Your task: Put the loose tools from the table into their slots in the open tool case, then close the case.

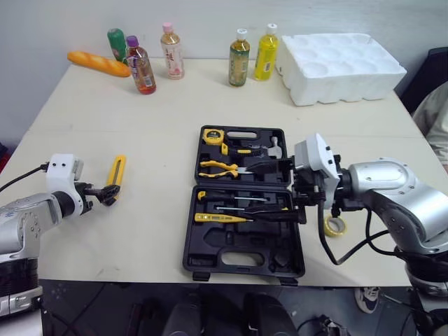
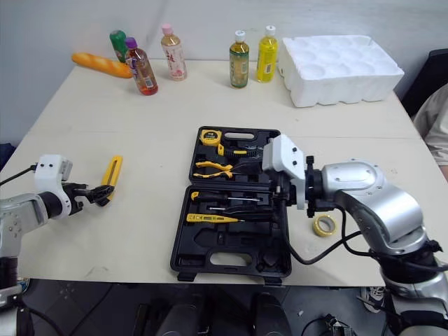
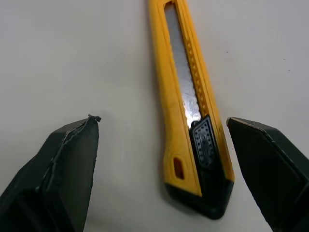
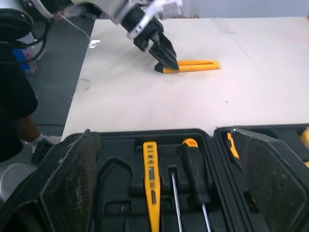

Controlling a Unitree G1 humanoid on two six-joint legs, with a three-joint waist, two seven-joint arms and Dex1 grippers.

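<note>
Left pincer (image 3: 161,120) gapes around the yellow utility knife (image 3: 186,96) (blade showing), seemingly not touching it, on the table (image 3: 72,58).

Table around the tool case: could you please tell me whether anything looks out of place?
The yellow utility knife lies loose left of the tool case, between the open fingers of the left gripper, and a tape roll lies by the case's right edge.

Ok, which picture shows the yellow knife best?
The left wrist view: the knife lies close up, blade and slider plain, between the open fingers of the left gripper. Both eye views show it small on the table by that gripper. The right wrist view shows it far off, one end at the gripper's tips.
</note>
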